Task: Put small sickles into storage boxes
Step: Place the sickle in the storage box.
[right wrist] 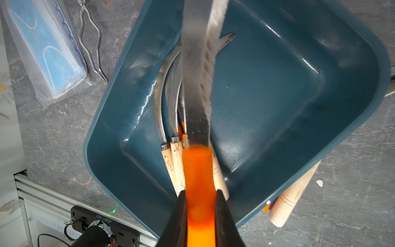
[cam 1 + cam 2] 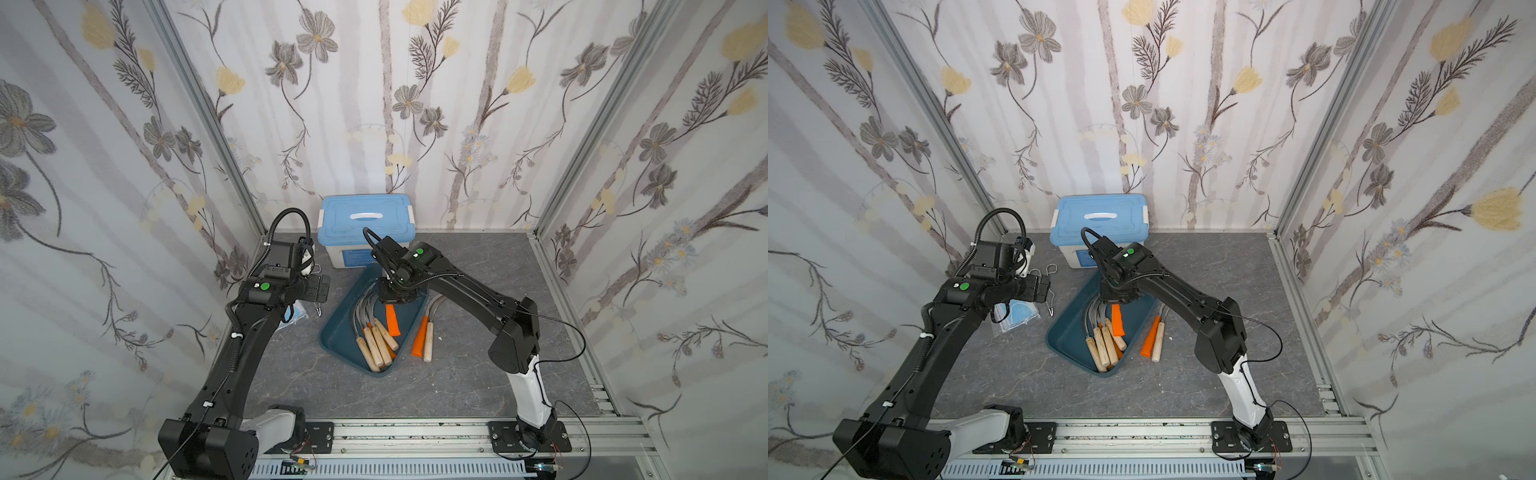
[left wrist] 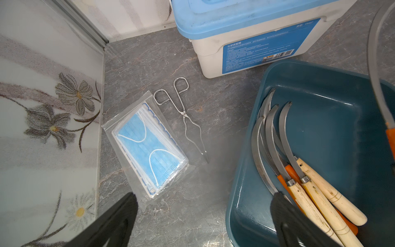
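Mostly done imo. Right end effector (image 1: 200, 193) is clamped on an orange sickle (image 1: 198, 166) above the tray (image 2: 341, 332), mid-worktop. Several sickles (image 2: 377, 340) lie inside. Two loose sickles (image 2: 419, 338) sit just beside it, toward the right edge. Left end effector (image 3: 203, 196) gapes wide, empty.

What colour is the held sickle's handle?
Orange; the sickle handle shows best in the right wrist view.
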Tool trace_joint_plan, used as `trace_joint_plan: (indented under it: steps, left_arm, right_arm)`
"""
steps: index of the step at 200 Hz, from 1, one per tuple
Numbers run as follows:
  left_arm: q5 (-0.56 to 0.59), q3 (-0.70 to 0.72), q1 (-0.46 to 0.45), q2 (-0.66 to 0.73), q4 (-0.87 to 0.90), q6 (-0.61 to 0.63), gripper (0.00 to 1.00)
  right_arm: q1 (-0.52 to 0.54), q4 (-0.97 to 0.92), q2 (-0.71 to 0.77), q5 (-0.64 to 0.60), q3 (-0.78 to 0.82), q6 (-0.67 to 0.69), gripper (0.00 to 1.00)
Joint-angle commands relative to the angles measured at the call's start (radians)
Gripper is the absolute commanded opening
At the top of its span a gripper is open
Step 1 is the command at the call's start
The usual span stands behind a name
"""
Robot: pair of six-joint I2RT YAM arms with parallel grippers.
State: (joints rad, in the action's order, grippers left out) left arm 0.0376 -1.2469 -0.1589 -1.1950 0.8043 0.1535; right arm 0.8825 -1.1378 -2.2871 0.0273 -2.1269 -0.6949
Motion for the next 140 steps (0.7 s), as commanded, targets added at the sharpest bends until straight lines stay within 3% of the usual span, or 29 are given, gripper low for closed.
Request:
trace_joint_plan:
  steps: [1,140]
  left_arm:
    - [0.007,-0.001,0.001,0.006,-0.011,-0.006,1.0]
    - [-0.004,-0.008,0.001,0.017,-0.006,-0.007,1.0]
  right_arm:
    - [0.013,0.025,-0.028,0.054,-0.008,0.019,0.07]
    - [0.015,0.014,-0.154,0.132,-0.006,0.063,0.08]
